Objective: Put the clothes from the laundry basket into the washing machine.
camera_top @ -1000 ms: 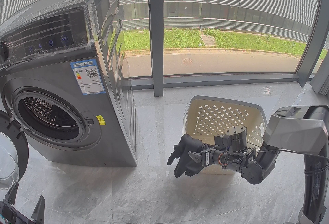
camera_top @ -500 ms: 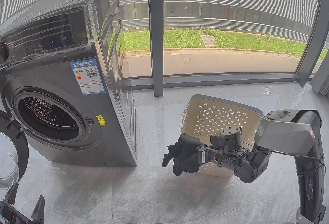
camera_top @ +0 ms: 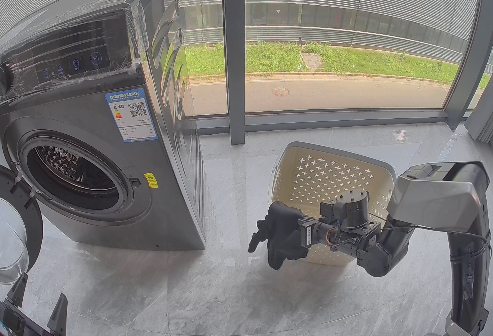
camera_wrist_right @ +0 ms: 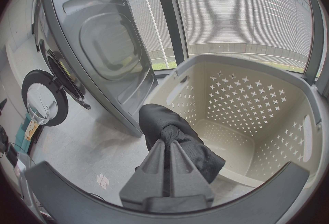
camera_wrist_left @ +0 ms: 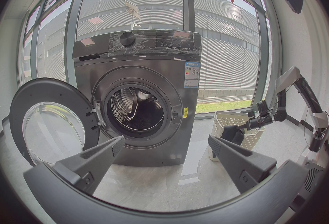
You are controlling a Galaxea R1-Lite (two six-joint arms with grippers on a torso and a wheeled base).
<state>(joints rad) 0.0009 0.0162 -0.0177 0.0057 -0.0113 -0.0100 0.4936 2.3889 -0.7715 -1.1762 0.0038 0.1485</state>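
Black soft cloth (camera_top: pixel 281 239) hung as a crumpled lump from the right jaws, which were pressed narrow on a fold of it (camera_wrist_right: pixel 171 134). It was held above the floor (camera_top: pixel 205 291), at the corner of the laundry basket (camera_top: pixel 334 149) that lay just behind the jaws. The basket was of cream plastic, with rounded corners and walls pierced by small star-shaped holes. Compared with half a second before, the right jaws and the cloth had drawn back a little toward the basket; the basket itself had not moved.

The left jaws stood wide apart and held nothing. Ahead of them was the washing machine (camera_wrist_left: pixel 137 98), a grey metal box with clear film over its control panel. Its round glass door (camera_wrist_left: pixel 51 122) was swung open beside the ribbed steel drum (camera_wrist_left: pixel 133 108). From the right jaws, the machine's moulded side panel (camera_wrist_right: pixel 102 46) stood across the glossy grey marble floor, with the drum opening round its front corner.
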